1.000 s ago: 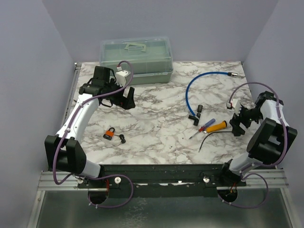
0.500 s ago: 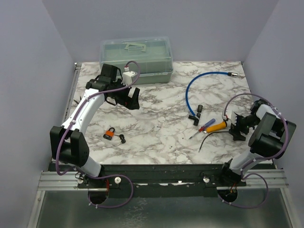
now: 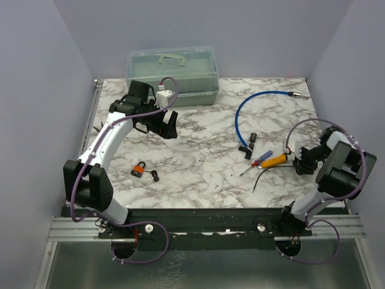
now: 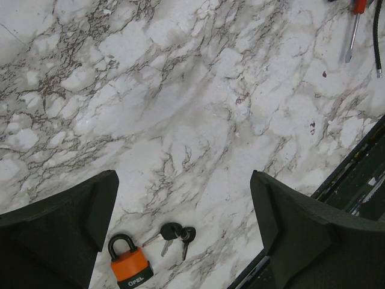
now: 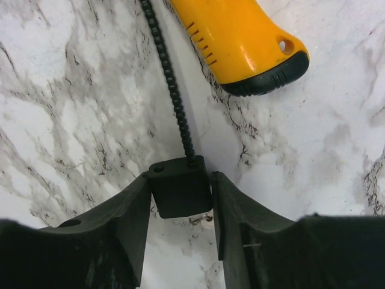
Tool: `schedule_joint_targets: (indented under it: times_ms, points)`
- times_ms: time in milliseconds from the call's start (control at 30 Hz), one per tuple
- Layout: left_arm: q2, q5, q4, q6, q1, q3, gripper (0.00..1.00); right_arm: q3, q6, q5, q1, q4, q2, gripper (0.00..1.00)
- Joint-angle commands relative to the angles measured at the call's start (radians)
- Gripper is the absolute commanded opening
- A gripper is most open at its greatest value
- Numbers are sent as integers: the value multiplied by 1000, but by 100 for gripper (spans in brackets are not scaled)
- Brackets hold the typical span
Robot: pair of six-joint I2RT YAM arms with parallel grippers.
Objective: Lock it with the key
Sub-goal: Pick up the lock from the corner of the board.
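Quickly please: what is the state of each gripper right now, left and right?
Left gripper: open wide, holding nothing.
Right gripper: closed on the black block at the end of the ribbed cable.

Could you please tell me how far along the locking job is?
Nothing looks done: the padlock and keys lie side by side, untouched. The left end effector hovers open away from them; the right end effector grips a black cable plug. Grasping, inserting, turning a key remain.
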Motion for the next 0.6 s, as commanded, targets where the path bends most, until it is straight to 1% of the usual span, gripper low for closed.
schedule_joint_targets:
  times_ms: [0, 133, 433, 567]
  points:
    - [-16, 13, -17, 16, -7, 14, 99, -11, -84, -13, -11, 10, -21, 41]
    - [-16, 12, -17, 14, -8, 19, 99, -8, -113, -61, -12, -30, -65, 32]
    - [-31, 17, -17, 11, -10, -3, 99, -62, -197, -151, -11, -137, -199, 29]
    - [-41, 20, -16, -2, -10, -4, 99, -67, -236, -216, -9, -179, -250, 28]
